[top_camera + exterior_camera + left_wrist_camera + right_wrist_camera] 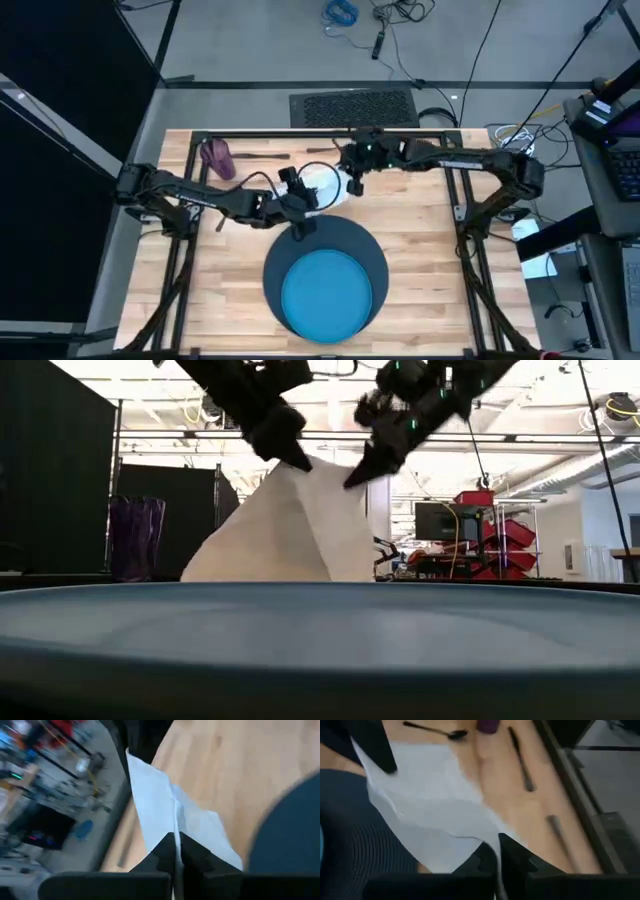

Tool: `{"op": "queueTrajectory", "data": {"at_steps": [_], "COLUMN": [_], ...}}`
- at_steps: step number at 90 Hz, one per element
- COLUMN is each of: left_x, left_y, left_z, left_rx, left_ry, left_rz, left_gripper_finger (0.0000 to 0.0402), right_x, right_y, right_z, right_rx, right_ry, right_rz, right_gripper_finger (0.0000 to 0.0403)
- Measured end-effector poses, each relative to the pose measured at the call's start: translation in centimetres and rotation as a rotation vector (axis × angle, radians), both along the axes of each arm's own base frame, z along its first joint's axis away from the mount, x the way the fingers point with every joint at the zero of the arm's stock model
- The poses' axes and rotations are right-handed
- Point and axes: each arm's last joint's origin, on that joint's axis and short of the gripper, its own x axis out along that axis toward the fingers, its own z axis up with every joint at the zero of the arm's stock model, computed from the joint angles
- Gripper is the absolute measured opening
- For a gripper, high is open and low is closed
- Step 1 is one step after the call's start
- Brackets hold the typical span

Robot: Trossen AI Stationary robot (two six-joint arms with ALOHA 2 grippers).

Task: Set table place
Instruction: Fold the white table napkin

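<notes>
Worktop (430, 270) of pale planks fills the centre of the high view, black frame around it, grey floor and cables above. Dark blue mat (352, 245) lies at lower centre, the bright blue plate (326, 295) resting on it. White napkin (290, 525) hangs lifted between both arms: left fingers (176, 851) closed on one corner, right fingers (494, 854) closed on the other. Purple cup (215, 156) lies at upper left, dark cutlery (520, 757) beside it
</notes>
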Motion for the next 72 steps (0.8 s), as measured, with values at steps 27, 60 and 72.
{"op": "queueTrajectory", "data": {"at_steps": [27,60,72], "left_x": [1.1,-0.5,-1.2], "left_y": [3.4,3.8,3.7], "left_z": [6.0,12.6,12.3], "left_rx": [0.219,0.190,0.134], "left_ry": [-0.038,-0.140,-0.117], "left_rz": [0.043,-0.052,-0.042], "left_gripper_finger": [0.0000,0.0000,0.0000], "right_x": [-3.2,-7.1,-7.5], "right_y": [0.5,1.7,1.8], "right_z": [9.5,14.1,14.2], "right_rx": [-0.159,-0.219,-0.215], "right_ry": [-0.004,-0.108,-0.102], "right_rz": [-0.159,-0.271,-0.296], "right_gripper_finger": [0.0000,0.0000,0.0000]}}
